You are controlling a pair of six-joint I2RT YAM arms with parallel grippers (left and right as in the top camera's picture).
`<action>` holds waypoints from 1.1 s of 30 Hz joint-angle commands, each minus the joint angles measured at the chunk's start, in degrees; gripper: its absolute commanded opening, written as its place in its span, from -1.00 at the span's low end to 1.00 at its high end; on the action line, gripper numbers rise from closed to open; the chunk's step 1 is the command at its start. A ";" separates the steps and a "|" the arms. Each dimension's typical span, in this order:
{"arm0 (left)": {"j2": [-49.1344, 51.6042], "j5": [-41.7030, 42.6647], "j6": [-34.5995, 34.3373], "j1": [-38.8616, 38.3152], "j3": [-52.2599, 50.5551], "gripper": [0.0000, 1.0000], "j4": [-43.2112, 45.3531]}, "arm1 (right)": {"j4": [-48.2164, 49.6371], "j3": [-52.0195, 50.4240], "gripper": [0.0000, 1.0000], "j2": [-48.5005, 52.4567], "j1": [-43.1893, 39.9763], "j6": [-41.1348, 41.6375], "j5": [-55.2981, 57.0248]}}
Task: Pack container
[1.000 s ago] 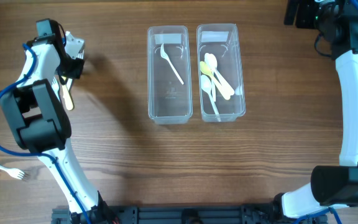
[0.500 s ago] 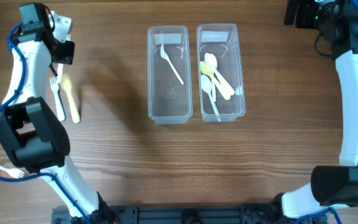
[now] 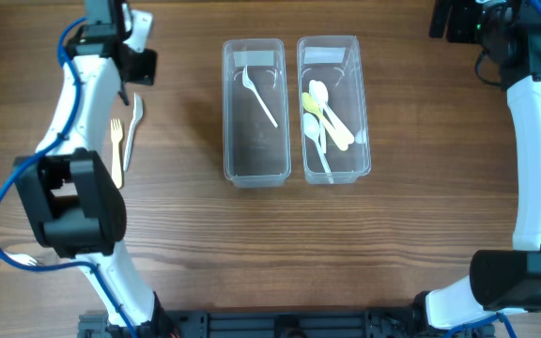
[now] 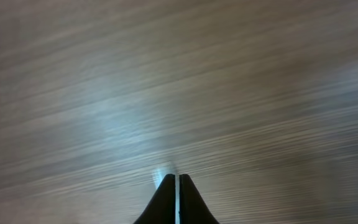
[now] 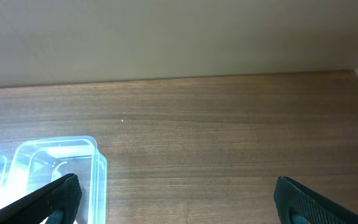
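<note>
The left claw (image 4: pixel 177 182), pinched shut on nothing I can make out, has swung from the table's (image 3: pixel 186 244) left edge toward the clear containers (image 3: pixel 255 113), leaving the yellow fork (image 3: pixel 116 150) lying unpacked on the table.

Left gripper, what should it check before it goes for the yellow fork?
1. Left gripper empty: ok, nothing seen between its fingers, though the wrist view is blurred.
2. Left gripper open for a grab: not ok, it is shut.
3. Yellow fork free to reach: ok, it lies flat on the table.
4. Fork clear of the white utensil beside it: cannot tell whether they touch.
5. Room in the left box: ok, only one white fork is inside.
6. Right gripper out of the way: ok, open, far off to the right.
</note>
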 commanded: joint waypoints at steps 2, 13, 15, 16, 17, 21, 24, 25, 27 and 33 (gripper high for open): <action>-5.88 1.84 -4.04 -5.31 0.28 -0.79 0.20 | 0.20 -0.17 0.99 0.39 -0.17 -0.11 0.98; -6.43 -3.06 -17.05 -2.01 0.26 0.42 -11.89 | 0.17 -0.17 0.99 0.39 -0.17 -0.13 0.96; -6.43 -3.08 -20.20 -0.87 0.26 0.31 -14.32 | 0.20 -0.17 1.00 0.39 -0.17 -0.13 0.98; -6.32 -3.06 -22.10 -0.09 0.24 0.20 -15.54 | 0.20 -0.17 0.99 0.39 -0.17 -0.13 0.98; -6.25 -3.06 -23.71 0.37 0.13 0.17 -16.09 | 0.20 -0.17 1.00 0.39 -0.17 -0.13 0.96; -5.44 -3.06 -32.22 1.27 0.04 0.16 -19.06 | 0.20 -0.17 0.99 0.39 -0.17 -0.13 0.96; -3.41 -2.67 -34.49 1.20 0.04 0.04 -19.67 | 0.20 -0.17 0.99 0.39 -0.17 -0.11 0.98; -2.29 -1.81 -34.49 1.20 -0.02 0.04 -19.69 | 0.20 -0.17 0.99 0.39 -0.17 -0.13 0.98; -0.39 -0.87 -34.49 1.27 -0.33 0.05 -19.61 | 0.20 -0.17 1.00 0.39 -0.17 -0.13 0.98; 5.33 -0.83 -39.67 2.97 -1.88 -0.15 -17.68 | 0.17 -0.17 0.99 0.39 -0.17 -0.13 0.98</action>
